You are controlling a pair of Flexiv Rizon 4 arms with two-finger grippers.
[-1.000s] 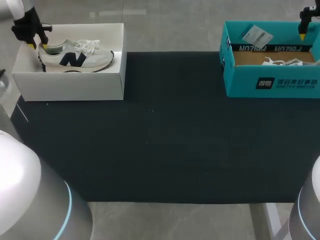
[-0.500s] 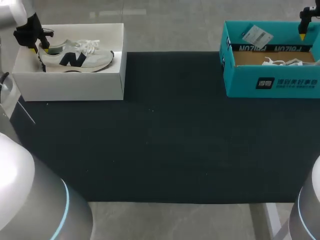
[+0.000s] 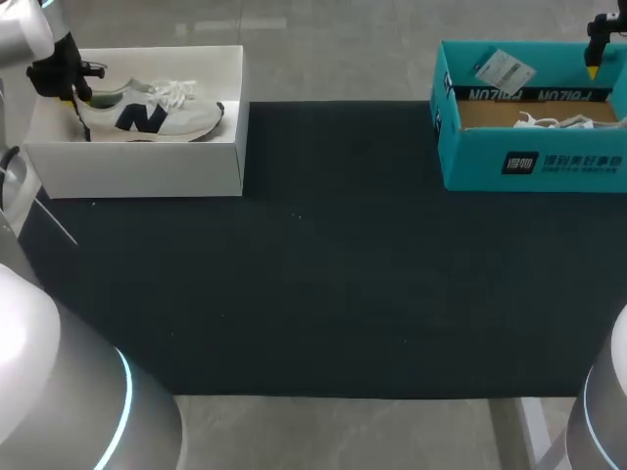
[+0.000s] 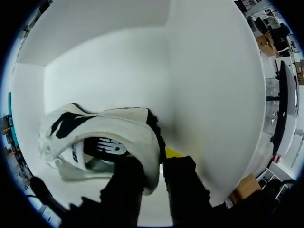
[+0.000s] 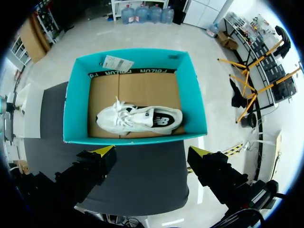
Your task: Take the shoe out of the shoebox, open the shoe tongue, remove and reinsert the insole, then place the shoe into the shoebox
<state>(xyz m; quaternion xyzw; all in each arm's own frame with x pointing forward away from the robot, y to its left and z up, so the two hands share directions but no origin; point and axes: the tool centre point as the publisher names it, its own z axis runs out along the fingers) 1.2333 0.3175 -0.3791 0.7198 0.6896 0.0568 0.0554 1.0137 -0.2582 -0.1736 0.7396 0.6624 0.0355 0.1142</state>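
The left tool [image 4: 156,159] is pinching the heel collar of a cream-white lace-up sneaker [image 4: 109,137]. One black finger sits inside the shoe's opening and the other outside, behind the heel, where a yellow tip shows (the inner tip is hidden by the collar). From the wrist, the sneaker shows a padded pale collar edged in black, a dark lining with a pale logo on the insole, and a dark curved marking on the side.

Seen from the head camera, the left tool [image 3: 72,94] is at the left end of an open white cardboard shoebox [image 3: 147,168]. The sneaker [image 3: 152,116] is inside this box, heel at the tool and toe pointing toward the counter's middle. A navy logo is on the side facing the robot, white laces are bunched on top, and a thin dark line runs along the sole.

The box stands at the far left corner of the counter [image 3: 333,274], which is covered by a dark mat.

The right tool [image 5: 152,152] is spread wide, holding nothing, and hangs above an open teal cardboard shoebox [image 5: 137,138] at the far right corner, well apart from the white box. Inside, on a brown cardboard floor, lies a second white sneaker [image 5: 137,118], with a white paper tag [image 5: 118,62] at the box's far rim.
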